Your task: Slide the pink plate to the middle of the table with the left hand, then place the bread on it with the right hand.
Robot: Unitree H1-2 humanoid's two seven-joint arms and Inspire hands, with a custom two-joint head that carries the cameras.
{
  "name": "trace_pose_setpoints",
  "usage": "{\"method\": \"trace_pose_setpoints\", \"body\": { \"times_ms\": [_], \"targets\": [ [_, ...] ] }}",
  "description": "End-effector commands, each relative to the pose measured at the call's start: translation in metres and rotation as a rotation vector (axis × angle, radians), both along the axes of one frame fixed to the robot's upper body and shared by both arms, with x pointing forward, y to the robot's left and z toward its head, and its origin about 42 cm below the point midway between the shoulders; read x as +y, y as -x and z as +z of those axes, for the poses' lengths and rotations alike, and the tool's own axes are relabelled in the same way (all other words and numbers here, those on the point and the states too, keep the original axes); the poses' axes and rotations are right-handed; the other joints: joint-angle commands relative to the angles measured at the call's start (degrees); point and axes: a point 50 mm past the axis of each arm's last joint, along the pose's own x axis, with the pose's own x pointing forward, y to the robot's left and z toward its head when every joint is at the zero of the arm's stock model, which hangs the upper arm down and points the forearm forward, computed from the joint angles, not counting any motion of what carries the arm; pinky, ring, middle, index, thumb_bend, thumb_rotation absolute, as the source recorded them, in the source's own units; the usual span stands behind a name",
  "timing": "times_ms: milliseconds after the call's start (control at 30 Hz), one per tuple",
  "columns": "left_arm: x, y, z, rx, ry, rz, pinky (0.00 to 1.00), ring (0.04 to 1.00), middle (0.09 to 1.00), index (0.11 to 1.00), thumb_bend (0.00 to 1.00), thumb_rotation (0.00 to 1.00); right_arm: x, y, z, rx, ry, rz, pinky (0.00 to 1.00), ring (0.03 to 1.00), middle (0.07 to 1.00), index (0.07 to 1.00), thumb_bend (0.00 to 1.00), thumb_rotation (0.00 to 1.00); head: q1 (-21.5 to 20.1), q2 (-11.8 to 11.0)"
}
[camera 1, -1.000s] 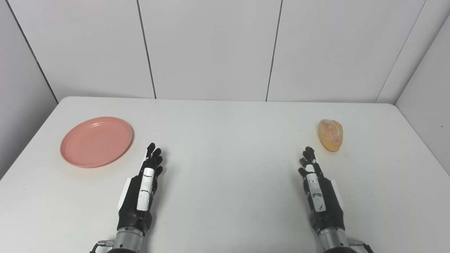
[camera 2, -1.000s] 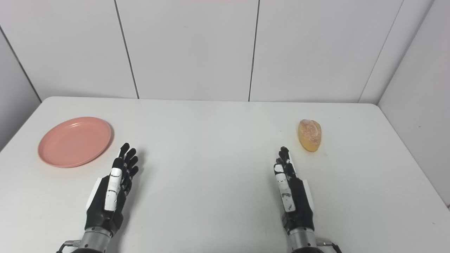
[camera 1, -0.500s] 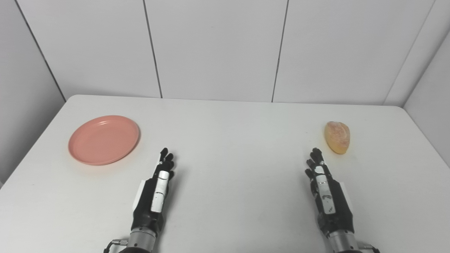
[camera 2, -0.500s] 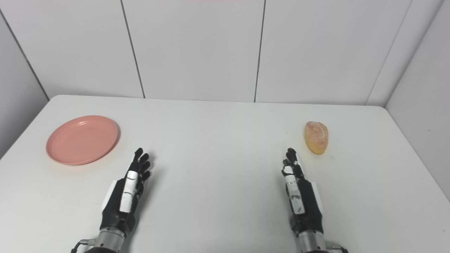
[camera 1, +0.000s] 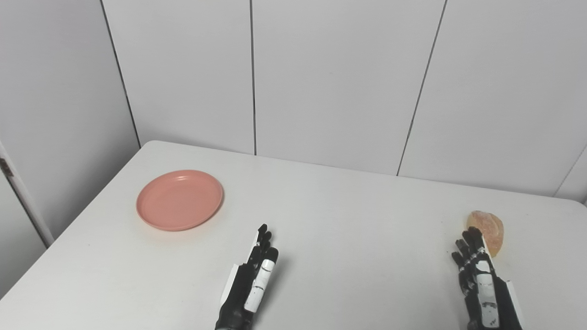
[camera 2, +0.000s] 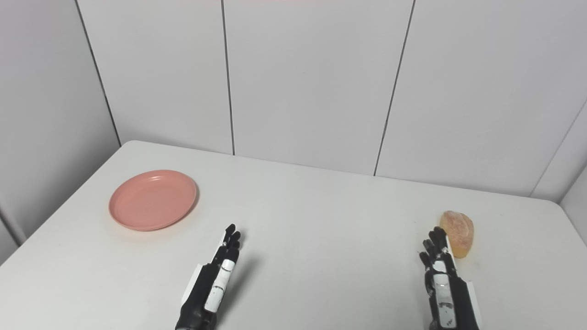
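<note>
Both hands empty, fingers extended: left hand [camera 1: 250, 286] short of plate [camera 1: 179, 200]; right hand [camera 2: 447, 291] near bread [camera 2: 457, 232]. Risk: fingertip nudge rolls bread.

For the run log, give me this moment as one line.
stage: before first contact | pink plate: far left, untouched | bread: far right | left hand: open | right hand: open

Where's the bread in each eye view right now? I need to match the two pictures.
Left eye view: the bread lies at the far right of the table, just beyond the right hand.
Right eye view: the bread lies right of middle, again just beyond the right hand's fingertips.
Shared landmark: the pink plate on the table's left side.
</note>
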Motion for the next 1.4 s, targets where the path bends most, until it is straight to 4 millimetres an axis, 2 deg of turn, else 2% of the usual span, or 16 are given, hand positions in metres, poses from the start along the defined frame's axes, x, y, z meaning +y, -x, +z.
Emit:
{"method": "trace_pose_setpoints", "body": {
  "times_ms": [0, 267, 467, 633, 833, 1033, 1367],
  "targets": [
    [-0.009, 0.007, -0.004, -0.001, 0.023, 0.013, 1.00, 0.998, 1.000, 1.000, 0.66, 1.00, -0.008, 0.012, -0.024, 0.046, 0.003, -0.010, 1.00, 1.000, 1.000, 0.992, 0.78, 0.90, 0.35, -0.40],
    [-0.008, 0.004, -0.010, -0.008, 0.012, 0.004, 1.00, 0.997, 1.000, 1.000, 0.64, 1.00, -0.006, 0.009, -0.031, 0.054, 0.000, -0.003, 1.00, 1.000, 1.000, 1.000, 0.78, 0.91, 0.06, -2.17],
    [-0.003, -0.003, -0.001, -0.037, 0.048, 0.017, 1.00, 1.000, 1.000, 1.000, 0.68, 1.00, -0.002, 0.008, -0.031, 0.064, -0.006, -0.006, 1.00, 1.000, 1.000, 0.991, 0.76, 0.90, -0.81, -1.40],
    [0.007, -0.021, 0.029, -0.133, 0.085, 0.050, 1.00, 1.000, 1.000, 1.000, 0.74, 1.00, 0.000, 0.010, -0.029, 0.067, 0.002, 0.006, 1.00, 1.000, 1.000, 0.994, 0.74, 0.90, -0.90, -0.69],
    [0.027, -0.045, 0.071, -0.278, 0.064, 0.077, 1.00, 1.000, 1.000, 1.000, 0.73, 1.00, 0.004, 0.014, -0.027, 0.092, 0.022, 0.009, 1.00, 1.000, 1.000, 0.989, 0.73, 0.90, -1.23, -0.40],
    [0.061, -0.076, 0.115, -0.396, 0.043, 0.133, 1.00, 1.000, 1.000, 1.000, 0.77, 1.00, 0.010, 0.016, -0.026, 0.143, 0.036, 0.019, 1.00, 0.994, 1.000, 0.998, 0.68, 0.91, -2.06, -0.35],
    [0.101, -0.111, 0.173, -0.558, -0.033, 0.220, 1.00, 0.993, 0.985, 1.000, 0.79, 0.99, 0.012, 0.015, -0.026, 0.205, 0.064, 0.011, 1.00, 0.997, 1.000, 1.000, 0.69, 0.92, -2.23, -0.20]
  ]
}}
